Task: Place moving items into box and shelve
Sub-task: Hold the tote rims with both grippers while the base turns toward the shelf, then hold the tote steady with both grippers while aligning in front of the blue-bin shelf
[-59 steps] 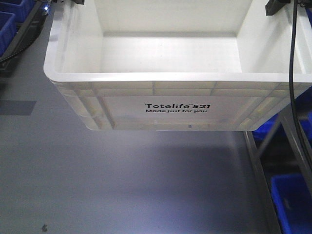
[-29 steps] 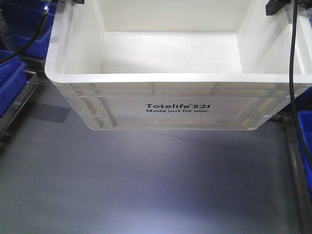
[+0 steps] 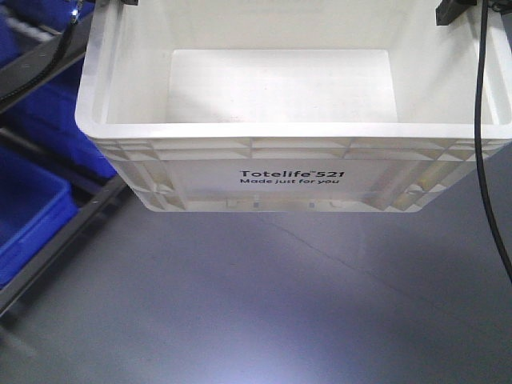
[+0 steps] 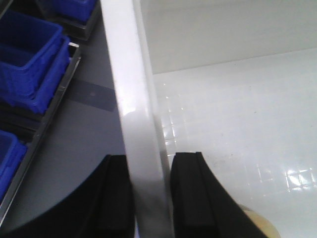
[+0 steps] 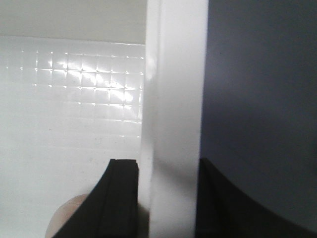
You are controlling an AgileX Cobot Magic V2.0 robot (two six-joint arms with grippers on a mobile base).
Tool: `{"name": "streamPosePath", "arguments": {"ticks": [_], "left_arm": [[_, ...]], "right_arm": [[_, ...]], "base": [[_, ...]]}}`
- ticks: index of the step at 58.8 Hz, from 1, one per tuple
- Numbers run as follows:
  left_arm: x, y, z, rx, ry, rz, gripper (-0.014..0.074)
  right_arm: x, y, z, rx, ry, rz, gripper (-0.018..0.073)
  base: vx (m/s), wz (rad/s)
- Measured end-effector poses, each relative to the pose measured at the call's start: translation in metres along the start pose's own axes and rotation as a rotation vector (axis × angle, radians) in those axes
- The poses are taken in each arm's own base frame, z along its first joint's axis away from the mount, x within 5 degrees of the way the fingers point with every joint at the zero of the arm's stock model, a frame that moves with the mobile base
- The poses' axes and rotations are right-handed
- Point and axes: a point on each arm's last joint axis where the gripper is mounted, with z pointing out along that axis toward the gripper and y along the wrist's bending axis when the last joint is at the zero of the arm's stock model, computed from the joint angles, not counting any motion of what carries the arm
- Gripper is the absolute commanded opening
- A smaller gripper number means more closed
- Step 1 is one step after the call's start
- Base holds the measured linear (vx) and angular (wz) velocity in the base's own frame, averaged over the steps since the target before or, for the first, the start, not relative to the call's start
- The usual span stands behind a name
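White ribbed-rim plastic crate (image 3: 200, 156), held above grey floor (image 3: 280, 304) by left hand (image 4: 151, 196) and right hand (image 5: 168, 198), each pinching a side wall; level, matched travel should prevent tipping.

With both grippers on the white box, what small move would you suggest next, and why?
Probably turn the held box slightly left toward the rack. The left gripper and right gripper each clamp a side wall, the box hangs above bare floor, and the rack with blue bins lies to the left, not yet ahead.
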Motion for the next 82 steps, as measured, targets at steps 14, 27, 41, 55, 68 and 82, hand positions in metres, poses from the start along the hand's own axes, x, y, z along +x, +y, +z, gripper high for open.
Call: {"name": "streamPosePath", "arguments": {"ticks": [14, 27, 41, 55, 68, 82], "left_arm": [[0.0000, 0.0001, 0.0000, -0.001, 0.000, -0.002, 0.0002], [0.0000, 0.0001, 0.0000, -0.002, 0.000, -0.002, 0.0002], [0.0001, 0.0006, 0.0005, -0.008, 0.002, 0.001, 0.0002], [0.0002, 0.0007, 0.0004, -0.009, 0.003, 0.002, 0.0002], [0.0002, 0.0007, 0.0004, -0.009, 0.003, 0.002, 0.0002], [0.0002, 0.0007, 0.0004, -0.009, 0.003, 0.002, 0.0002]], "right_arm": [[0.0000, 0.0000, 0.0000, 0.000, 0.000, 0.000, -0.0005], [0.0000, -0.0002, 0.0000, 0.002, 0.000, -0.002, -0.0005], [-0.0001, -0.0006, 0.0000, 0.006, -0.001, -0.005, -0.0005], [-0.0001, -0.0006, 0.0000, 0.006, -0.001, -0.005, -0.0005], [-0.0001, -0.0006, 0.0000, 0.006, -0.001, -0.006, -0.0005], [-0.0001, -0.0005, 0.0000, 0.006, -0.001, -0.006, -0.0005]], "base": [[0.22, 0.75], [0.17, 0.69], [0.15, 0.66], [0.13, 0.67], [0.11, 0.61], [0.08, 0.55]]}}
